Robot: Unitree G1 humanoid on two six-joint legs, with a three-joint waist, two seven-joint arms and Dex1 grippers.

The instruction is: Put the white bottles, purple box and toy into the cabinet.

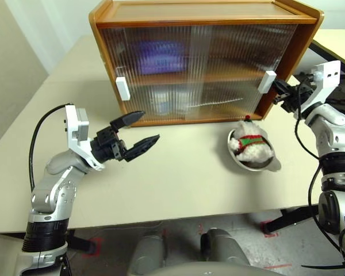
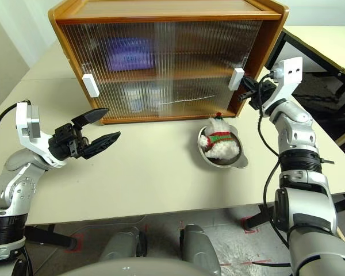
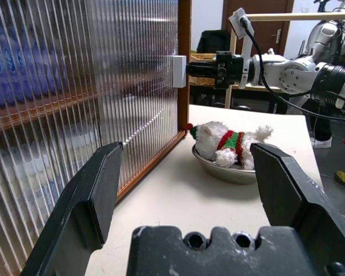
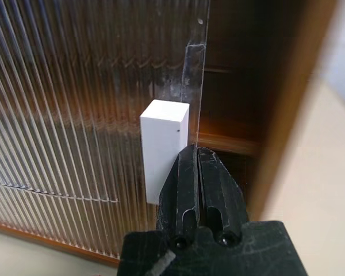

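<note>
While both ribbed sliding doors stand drawn across its front, the cabinet point(image 1: 204, 14) sits on a pale table point(image 1: 178, 172) as the biggest thing in the scene, straight ahead of both arms. Behind the translucent panels, a blurred purple shape on the upper shelf reads as the purple box point(image 1: 158, 56), and pale shapes on the lower shelf are probably the white bottles point(image 1: 164, 99), though the ribbing hides their detail. Those items look already stowed.

Next in size, a shallow metal bowl point(image 1: 273, 167) rests on the table just outside the cabinet's lower right corner, below and a little inboard of the right gripper. Seated in it is the toy point(image 1: 252, 146), a fluffy white bear with a red-and-green scarf. It is the one piece not yet inside.

At the right door's edge, the right gripper point(image 4: 198, 150) has its fingers pressed together, tips against or just beside the white handle point(image 4: 164, 150); a dark gap of open cabinet shows past that edge. My guess is it is set to push the door aside.

Hovering above the table in front of the left door, the left gripper point(image 1: 139, 131) is spread wide and holds nothing, with the toy well off to its right.
</note>
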